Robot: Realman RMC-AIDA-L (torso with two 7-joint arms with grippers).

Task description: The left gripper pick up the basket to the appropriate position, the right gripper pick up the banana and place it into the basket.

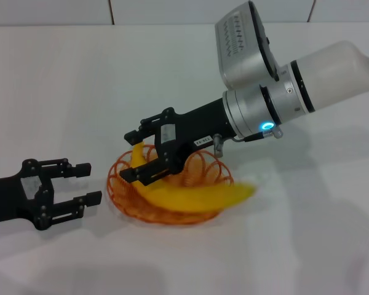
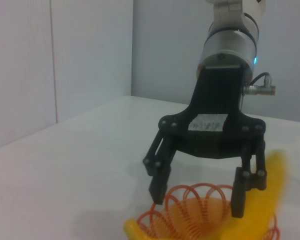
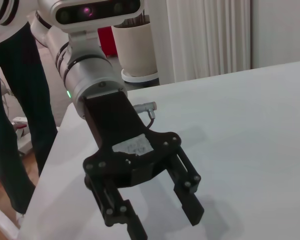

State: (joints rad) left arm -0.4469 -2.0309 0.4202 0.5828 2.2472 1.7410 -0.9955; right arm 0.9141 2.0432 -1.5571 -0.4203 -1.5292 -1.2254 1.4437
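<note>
Banana (image 1: 190, 195) lies in the basket (image 1: 126, 206) on the desk (image 1: 61, 86), its long axis running crosswise just under the open, empty right hand (image 1: 134, 155), while the left hand (image 1: 86, 183), also open and empty, rests just beside the basket's rim.

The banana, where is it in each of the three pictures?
Head view: the banana lies in the basket, lower middle, tip poking out.
Left wrist view: along the bottom edge, behind the right gripper.
Right wrist view: not there.
Shared landmark: the left gripper, seen in head and right wrist views.
</note>
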